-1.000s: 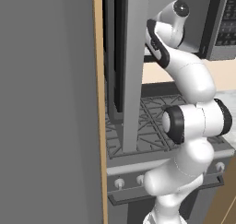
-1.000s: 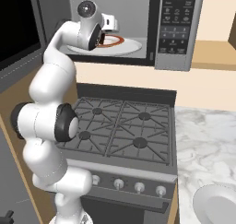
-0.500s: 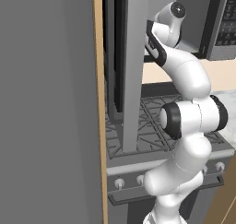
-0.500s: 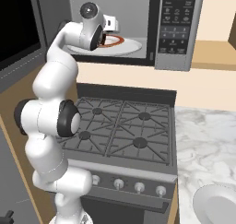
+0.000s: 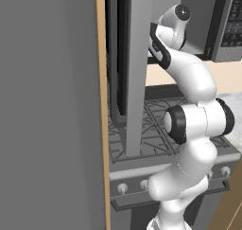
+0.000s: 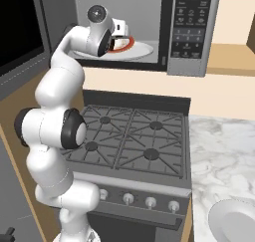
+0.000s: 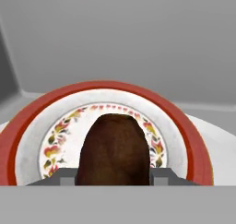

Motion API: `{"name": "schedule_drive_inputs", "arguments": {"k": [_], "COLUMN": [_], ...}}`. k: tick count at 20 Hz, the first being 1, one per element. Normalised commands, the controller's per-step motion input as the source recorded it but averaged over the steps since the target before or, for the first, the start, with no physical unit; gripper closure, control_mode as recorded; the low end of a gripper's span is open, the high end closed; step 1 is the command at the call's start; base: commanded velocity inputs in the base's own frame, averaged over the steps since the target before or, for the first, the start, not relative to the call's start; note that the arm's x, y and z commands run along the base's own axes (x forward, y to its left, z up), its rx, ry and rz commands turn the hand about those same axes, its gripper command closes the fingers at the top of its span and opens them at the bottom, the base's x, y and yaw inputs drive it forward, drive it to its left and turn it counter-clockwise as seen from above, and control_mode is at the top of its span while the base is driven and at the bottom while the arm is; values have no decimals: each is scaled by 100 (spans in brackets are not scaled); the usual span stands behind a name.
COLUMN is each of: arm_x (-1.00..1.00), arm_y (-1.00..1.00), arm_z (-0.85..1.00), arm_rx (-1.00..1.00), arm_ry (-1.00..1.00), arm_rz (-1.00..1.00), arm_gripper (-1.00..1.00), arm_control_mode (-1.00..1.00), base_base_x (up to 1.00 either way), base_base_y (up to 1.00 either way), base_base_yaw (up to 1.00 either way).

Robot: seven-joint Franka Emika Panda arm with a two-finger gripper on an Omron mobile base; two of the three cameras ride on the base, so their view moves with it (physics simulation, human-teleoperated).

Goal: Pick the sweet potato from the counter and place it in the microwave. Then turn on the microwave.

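Hovering inside the microwave [image 6: 191, 32] now, the gripper [image 7: 113, 174] has the sweet potato [image 7: 114, 150] pinched between its jaws, the brown lump rising squarely between the two fingers right over the red-rimmed plate [image 7: 184, 121] that sits in the grey cavity; whether the tuber is touching the plate or hanging just above it, I can't tell from here. From the right base view the hand is reaching through the open door, with the plate [image 6: 140, 49] just beyond it and the gas stove [image 6: 134, 141] below. Judging by its look, this is a firm, dense little thing, stiff enough not to squash, with a dull rough skin that should not slip much, though its rounded sides could roll once let go. The hold across its middle seems the sensible spot, wide flanks against the pads. A gentle release low over the plate centre would be my call, since a drop might send it rolling toward the rim, and the painted plate looks like the breakable item here
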Motion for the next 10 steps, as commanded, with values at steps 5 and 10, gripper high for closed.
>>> {"name": "schedule_drive_inputs", "arguments": {"k": [5,10], "arm_x": [0,0], "arm_y": [0,0], "arm_z": [0,0], "arm_rx": [0,0], "arm_ry": [0,0], "arm_rz": [0,0], "arm_gripper": [100,-100], "arm_control_mode": [-100,-100], "base_base_x": [0,0], "base_base_y": [0,0], "base_base_yaw": [0,0]}}
